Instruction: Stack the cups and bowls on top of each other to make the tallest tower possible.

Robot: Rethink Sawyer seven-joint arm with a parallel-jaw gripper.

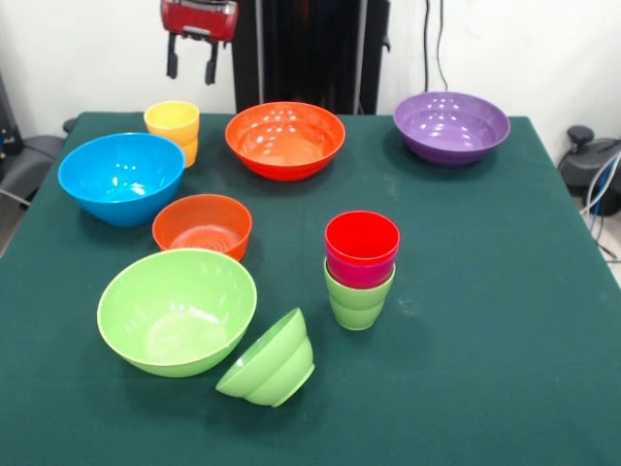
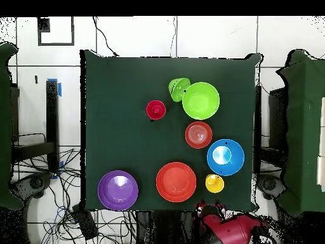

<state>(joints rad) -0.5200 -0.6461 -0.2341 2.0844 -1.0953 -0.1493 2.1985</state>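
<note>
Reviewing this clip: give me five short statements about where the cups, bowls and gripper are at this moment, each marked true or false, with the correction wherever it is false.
1. The red cup sits on top of the cup stack, whose bottom cup is light green. True.
2. The small light-green bowl stands upright. False: it lies tipped on its side by the large light-green bowl.
3. The gripper holds the yellow cup. False: it hangs open and empty above the table's far edge.
4. The purple bowl stands alone, nothing inside it. True.
5. The small orange-red bowl is nested in the blue bowl. False: it sits beside it on the table.
</note>
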